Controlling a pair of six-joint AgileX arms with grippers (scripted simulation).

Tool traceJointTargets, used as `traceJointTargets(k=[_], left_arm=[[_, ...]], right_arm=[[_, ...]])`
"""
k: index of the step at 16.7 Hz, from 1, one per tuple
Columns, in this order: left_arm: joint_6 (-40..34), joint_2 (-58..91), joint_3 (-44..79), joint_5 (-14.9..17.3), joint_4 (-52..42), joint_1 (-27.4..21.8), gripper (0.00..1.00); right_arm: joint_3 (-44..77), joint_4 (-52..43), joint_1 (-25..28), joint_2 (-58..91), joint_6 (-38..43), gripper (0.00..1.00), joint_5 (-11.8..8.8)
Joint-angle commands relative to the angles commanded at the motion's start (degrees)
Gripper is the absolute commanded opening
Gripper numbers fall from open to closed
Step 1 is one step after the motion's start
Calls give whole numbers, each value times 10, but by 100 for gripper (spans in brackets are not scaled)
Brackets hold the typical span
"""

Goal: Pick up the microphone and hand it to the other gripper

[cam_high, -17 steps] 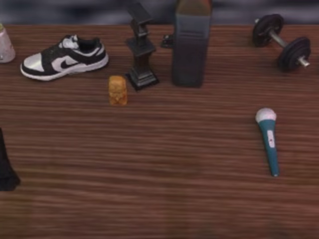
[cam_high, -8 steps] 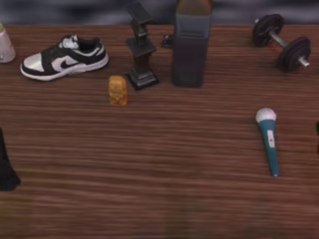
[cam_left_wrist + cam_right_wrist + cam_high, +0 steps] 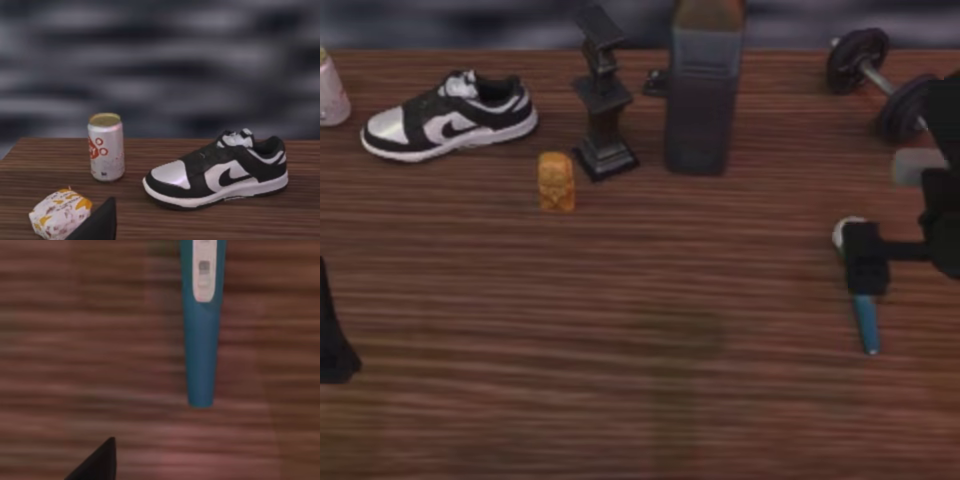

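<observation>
On the table's [image 3: 650, 300] right side the microphone [image 3: 865, 325] lies flat on the wood, white-grey head toward the far edge, teal handle toward the near edge; the right gripper [image 3: 866, 258] hangs directly over its upper handle, hiding that part from above; whether its fingers are spread or closed cannot be told; the right wrist view shows the handle with its white strip; the left gripper [image 3: 334, 340] sits parked at the left edge, its fingers likewise unreadable.

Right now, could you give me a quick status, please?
Right end effector over the microphone, no grasp seen. Left arm parked at left edge. Microphone flat on table; nothing in the way.
</observation>
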Motion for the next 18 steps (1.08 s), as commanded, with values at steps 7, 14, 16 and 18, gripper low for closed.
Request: traceJointTargets(k=[7,14,16,18], left_arm=[[0,0,0,0,0,0,100],[0,0,0,0,0,0,100],[0,0,0,0,0,0,100],[0,0,0,0,0,0,100]], right_arm=[[86,-51,24,112,26,100,2],[69,-9,21,139,24,100,2],[51,46,21,172,23,100,2],[31,105,20,207,23,100,2]])
